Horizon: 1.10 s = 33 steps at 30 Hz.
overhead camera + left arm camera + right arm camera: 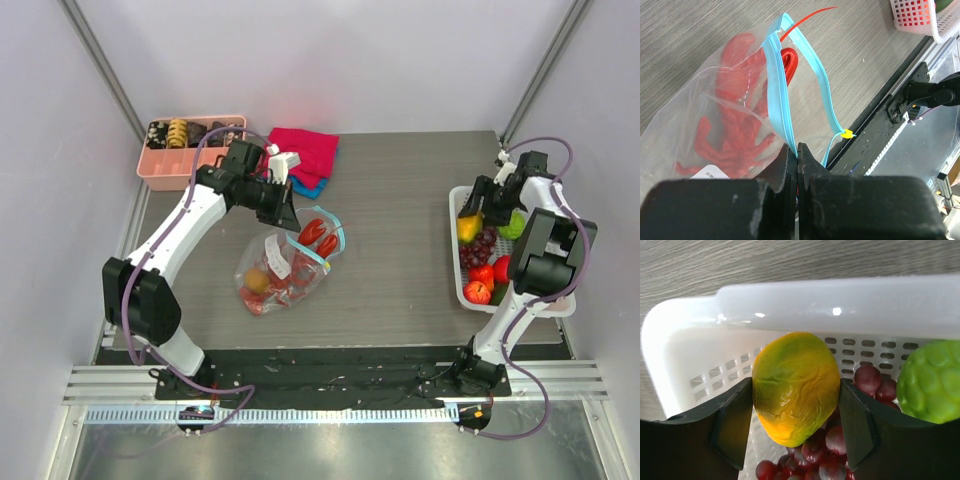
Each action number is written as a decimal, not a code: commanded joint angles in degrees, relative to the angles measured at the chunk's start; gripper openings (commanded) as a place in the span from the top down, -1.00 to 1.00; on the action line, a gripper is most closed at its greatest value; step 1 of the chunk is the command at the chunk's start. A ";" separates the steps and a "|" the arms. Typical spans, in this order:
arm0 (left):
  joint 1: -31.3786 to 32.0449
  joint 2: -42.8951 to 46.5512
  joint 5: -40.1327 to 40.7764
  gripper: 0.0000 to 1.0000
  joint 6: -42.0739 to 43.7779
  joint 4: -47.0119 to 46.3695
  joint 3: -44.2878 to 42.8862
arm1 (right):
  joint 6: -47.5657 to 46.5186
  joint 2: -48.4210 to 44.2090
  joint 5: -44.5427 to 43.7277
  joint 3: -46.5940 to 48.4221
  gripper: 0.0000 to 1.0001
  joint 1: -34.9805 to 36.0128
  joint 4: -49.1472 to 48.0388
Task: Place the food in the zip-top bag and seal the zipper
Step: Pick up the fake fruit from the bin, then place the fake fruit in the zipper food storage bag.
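With the lobster bagged, left gripper is pinching the unsealed zipper while right gripper is clasping a yellow fruit in the basket at the worktop's right edge.

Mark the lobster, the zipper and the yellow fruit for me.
lobster (735, 117): left wrist view, middle of its body.
zipper (776, 95): left wrist view, nearer teal strip, midway along.
yellow fruit (796, 385): right wrist view, middle of its skin.

lobster partly hidden behind fingers, green fruit cut by frame edge
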State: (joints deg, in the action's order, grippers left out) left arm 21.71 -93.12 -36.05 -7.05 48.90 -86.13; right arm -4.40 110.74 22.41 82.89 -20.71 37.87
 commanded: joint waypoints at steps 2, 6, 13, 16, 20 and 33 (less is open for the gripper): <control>-0.01 0.66 -1.30 1.00 0.02 -0.83 -2.20 | -0.78 -6.84 1.14 4.81 0.43 -2.05 3.88; 0.08 1.36 -1.91 1.00 -0.25 -0.92 -1.76 | -0.43 -12.02 3.77 7.72 0.63 -3.46 5.02; -0.01 1.98 -2.44 1.00 -0.51 -1.00 -1.24 | 12.90 -18.35 11.77 9.05 0.98 -2.33 -2.60; -0.01 2.07 -3.14 1.00 -1.91 -2.14 -0.62 | 24.59 -23.01 10.64 2.12 0.98 1.18 -15.68; -0.01 2.33 -4.46 1.00 -4.11 -3.20 -0.09 | 35.85 -28.73 2.65 -7.46 0.98 14.00 -28.88; -1.59 0.05 -7.63 1.00 -11.75 -9.43 -0.53 | 38.16 -20.48 -12.74 -11.52 0.98 48.56 -36.89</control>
State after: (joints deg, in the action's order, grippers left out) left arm 20.91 -93.12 -40.27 -14.90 45.19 -85.95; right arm 35.97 90.43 14.83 74.08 24.14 9.87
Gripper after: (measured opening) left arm 0.018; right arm 0.672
